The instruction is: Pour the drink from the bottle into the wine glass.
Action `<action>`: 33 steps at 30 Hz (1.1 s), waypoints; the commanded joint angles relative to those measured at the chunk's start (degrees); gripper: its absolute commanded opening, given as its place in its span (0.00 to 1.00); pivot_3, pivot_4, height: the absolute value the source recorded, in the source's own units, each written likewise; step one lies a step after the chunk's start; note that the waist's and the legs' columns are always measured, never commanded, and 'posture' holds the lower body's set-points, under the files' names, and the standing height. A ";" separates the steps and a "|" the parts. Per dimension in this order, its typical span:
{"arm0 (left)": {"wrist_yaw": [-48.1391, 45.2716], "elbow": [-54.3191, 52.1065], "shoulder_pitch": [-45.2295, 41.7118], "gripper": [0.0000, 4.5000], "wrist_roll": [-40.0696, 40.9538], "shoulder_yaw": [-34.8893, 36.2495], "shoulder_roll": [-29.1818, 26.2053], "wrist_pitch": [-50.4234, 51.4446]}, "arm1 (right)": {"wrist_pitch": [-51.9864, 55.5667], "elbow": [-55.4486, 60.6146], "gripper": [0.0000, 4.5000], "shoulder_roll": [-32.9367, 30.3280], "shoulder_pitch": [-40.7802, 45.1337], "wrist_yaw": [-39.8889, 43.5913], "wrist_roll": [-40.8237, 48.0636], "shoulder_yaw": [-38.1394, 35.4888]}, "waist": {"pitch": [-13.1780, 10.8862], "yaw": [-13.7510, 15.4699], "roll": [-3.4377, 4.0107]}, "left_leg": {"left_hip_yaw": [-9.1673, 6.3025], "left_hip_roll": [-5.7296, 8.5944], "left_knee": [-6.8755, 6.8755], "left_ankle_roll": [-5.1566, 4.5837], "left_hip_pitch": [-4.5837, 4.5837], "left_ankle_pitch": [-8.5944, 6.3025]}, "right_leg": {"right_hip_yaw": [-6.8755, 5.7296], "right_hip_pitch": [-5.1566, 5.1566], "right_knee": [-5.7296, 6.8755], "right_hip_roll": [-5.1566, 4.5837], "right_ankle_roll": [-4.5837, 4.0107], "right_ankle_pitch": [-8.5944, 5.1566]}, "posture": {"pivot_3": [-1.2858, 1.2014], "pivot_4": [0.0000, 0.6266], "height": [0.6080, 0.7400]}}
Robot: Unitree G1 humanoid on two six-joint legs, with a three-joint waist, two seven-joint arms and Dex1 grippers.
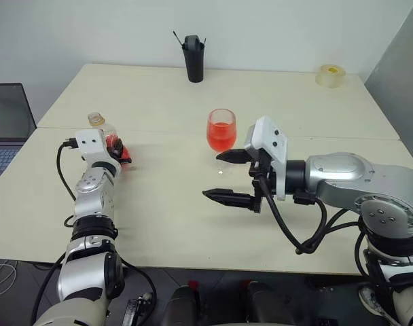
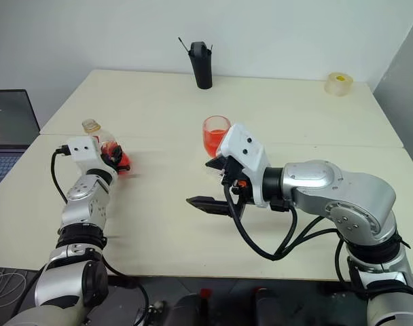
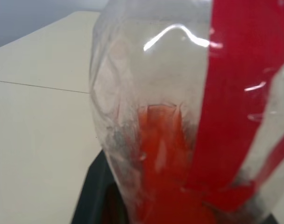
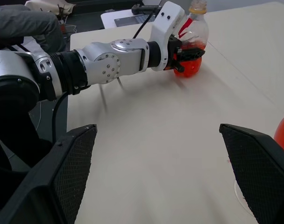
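Note:
The bottle (image 1: pixel 104 129) stands upright on the left of the table (image 1: pixel 166 204), uncapped, its orange-yellow neck ring on top and a little red drink (image 4: pixel 191 65) in its base. My left gripper (image 1: pixel 120 153) is shut on the bottle's lower body, which the left wrist view shows close up (image 3: pixel 179 116). The wine glass (image 1: pixel 221 130) stands mid-table, about half full of red drink. My right gripper (image 1: pixel 213 175) hangs open just in front of the glass, pointing toward the bottle, with nothing between its fingers (image 4: pixel 72 172).
A tall black cup-shaped holder (image 1: pixel 193 58) stands at the table's far edge. A roll of tape (image 1: pixel 331 75) lies at the far right corner. A laptop (image 1: pixel 6 129) sits beyond the table's left edge. A seam runs across the tabletop behind the glass.

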State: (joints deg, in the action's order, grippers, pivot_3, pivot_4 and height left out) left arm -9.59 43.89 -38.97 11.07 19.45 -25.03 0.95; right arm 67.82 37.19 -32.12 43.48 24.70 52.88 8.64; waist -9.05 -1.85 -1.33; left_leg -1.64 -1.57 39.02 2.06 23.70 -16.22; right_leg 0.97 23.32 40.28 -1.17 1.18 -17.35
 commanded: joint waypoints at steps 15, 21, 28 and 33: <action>-1.25 -7.51 3.51 1.00 0.32 -0.83 -2.14 5.18 | -0.93 0.98 1.00 0.75 0.33 1.31 -2.36 0.66 | 0.00 -0.04 0.00 | -0.02 -0.02 -0.01 0.00 0.02 0.00 | -0.01 0.00 -0.03 0.01 0.00 0.00 | 0.52 0.24 1.00; -1.23 -10.84 5.51 1.00 0.17 -0.31 -3.60 6.99 | -1.87 0.53 1.00 0.39 0.14 2.41 -3.91 1.22 | 0.00 -0.04 0.00 | -0.02 -0.04 -0.01 0.00 0.02 0.00 | 0.00 0.00 -0.04 0.00 0.00 0.00 | 0.52 0.24 1.00; -4.85 -18.41 8.29 1.00 1.24 -1.01 -5.75 12.00 | -3.04 -0.01 1.00 -0.18 -0.27 4.42 -5.69 1.61 | 0.00 0.00 0.00 | -0.03 -0.04 -0.03 -0.01 0.02 -0.01 | 0.00 0.00 -0.06 0.00 0.00 0.00 | 0.52 0.24 1.00; -6.54 -20.89 7.54 1.00 1.37 -0.91 -6.90 14.67 | -3.72 -0.25 1.00 -0.62 -0.31 5.72 -6.62 1.66 | 0.00 0.01 -0.01 | -0.03 -0.01 -0.03 -0.01 0.04 -0.01 | 0.00 0.00 -0.11 0.01 0.00 0.00 | 0.52 0.24 1.00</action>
State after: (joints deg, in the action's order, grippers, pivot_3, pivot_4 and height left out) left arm -15.31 26.00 -30.40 11.75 18.28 -30.48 14.98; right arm 65.49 35.90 -32.43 43.07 29.67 46.53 10.67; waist -9.06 -1.83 -1.33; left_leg -1.67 -1.59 38.99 2.05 23.74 -16.23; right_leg 0.96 23.32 40.18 -1.16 1.17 -17.35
